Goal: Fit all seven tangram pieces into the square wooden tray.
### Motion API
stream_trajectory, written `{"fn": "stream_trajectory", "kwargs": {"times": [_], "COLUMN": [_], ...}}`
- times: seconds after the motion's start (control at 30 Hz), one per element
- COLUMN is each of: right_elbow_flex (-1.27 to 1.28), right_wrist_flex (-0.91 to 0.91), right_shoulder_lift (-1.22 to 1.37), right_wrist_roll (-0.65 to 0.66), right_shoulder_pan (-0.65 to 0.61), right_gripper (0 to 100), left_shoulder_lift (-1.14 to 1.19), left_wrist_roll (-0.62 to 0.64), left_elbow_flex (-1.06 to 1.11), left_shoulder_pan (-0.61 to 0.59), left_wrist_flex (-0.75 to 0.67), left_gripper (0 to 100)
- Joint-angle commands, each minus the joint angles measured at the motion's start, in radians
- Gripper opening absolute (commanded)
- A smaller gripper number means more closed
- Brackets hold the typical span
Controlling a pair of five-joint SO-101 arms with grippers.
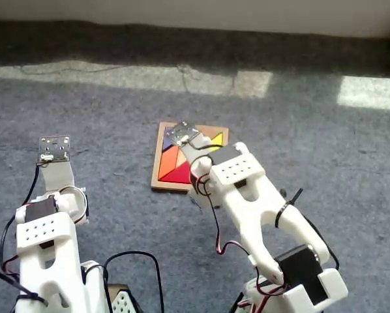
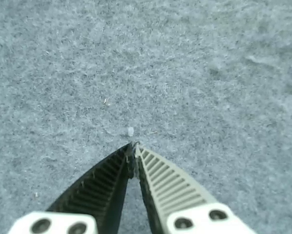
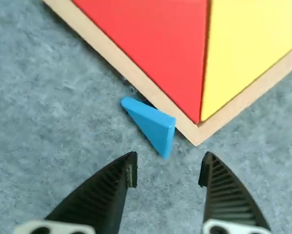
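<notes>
Touching the tray's [image 3: 121, 61] corner rim, the triangle [image 3: 153, 126] lies before my open, empty right end effector [image 3: 168, 168]; my left end effector [image 2: 134, 148] is closed, empty.

The carpet [image 2: 136, 58] is grey and speckly. The tray [image 3: 234, 109] is pale brown wood. It has a red piece [image 3: 156, 44], a yellow piece [image 3: 248, 44] and an orange piece [image 1: 169, 159]. The little triangle [image 3: 152, 126] is bright blue. The arms [image 1: 260, 202] are white. The right gripper [image 3: 168, 168] has two black fingers, and the left gripper [image 2: 135, 148] has one black and one cream (all with ridges).
</notes>
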Motion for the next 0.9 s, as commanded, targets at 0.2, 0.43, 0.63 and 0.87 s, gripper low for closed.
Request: {"fn": "stream_trajectory", "kwargs": {"times": [0.2, 0.43, 0.63, 0.87], "right_elbow_flex": [0.021, 0.004, -0.111, -0.110], "right_wrist_flex": [-0.113, -0.128, -0.130, -0.130], "right_shoulder_lift": [-0.038, 0.136, 0.229, 0.228], "right_wrist_roll": [0.086, 0.086, 0.086, 0.086], "right_shoulder_pan": [-0.019, -0.019, -0.018, -0.018], "right_gripper": [21.1, 21.1, 20.8, 5.0], "left_shoulder_lift": [-0.010, -0.010, -0.010, -0.010], "left_wrist_roll": [-0.008, -0.008, -0.008, -0.008], "left_elbow_flex": [-0.004, -0.004, -0.004, -0.004], "left_shoulder_pan": [-0.002, -0.002, -0.002, -0.002], "left_wrist_flex": [-0.018, -0.018, -0.018, -0.018], "left_gripper": [4, 4, 4, 4]}}
